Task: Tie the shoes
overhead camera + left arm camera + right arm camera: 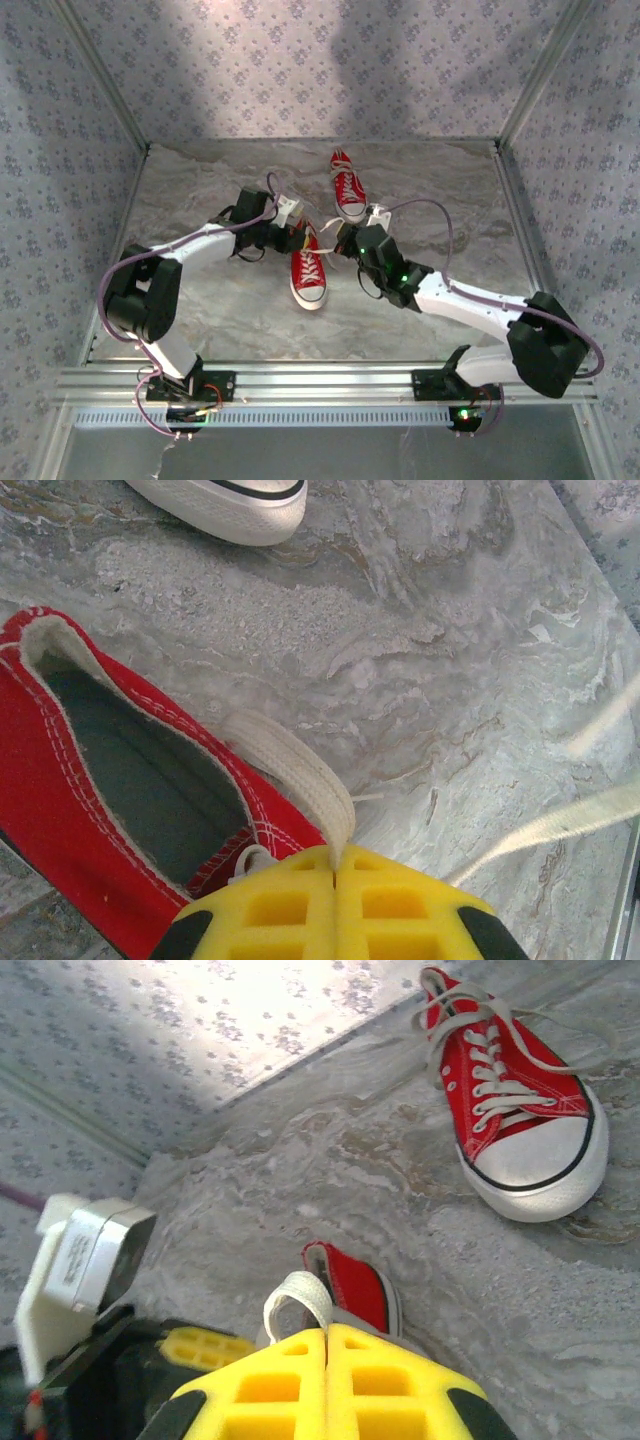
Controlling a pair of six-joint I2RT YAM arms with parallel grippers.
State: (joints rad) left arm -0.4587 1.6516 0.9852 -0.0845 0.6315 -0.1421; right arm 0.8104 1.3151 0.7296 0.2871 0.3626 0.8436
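1. The near shoe (308, 272) and far shoe (348, 186): red canvas, white laces (300, 770), white toe caps, a thin black stripe round the white soles.
2. The table (220, 310): grey-white marbled veining.
3. The walls (300, 70): pale lilac with a small repeating floral print.
4. The left gripper (335, 855) and right gripper (326, 1332): bright yellow, black at the sides.
5. The left arm (205, 240) and right arm (465, 300): white with black joints; the cables (440, 212) are purple.

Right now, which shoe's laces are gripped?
The nearer shoe; left end effector and right end effector each pinch its lace. The farther shoe sits alone.
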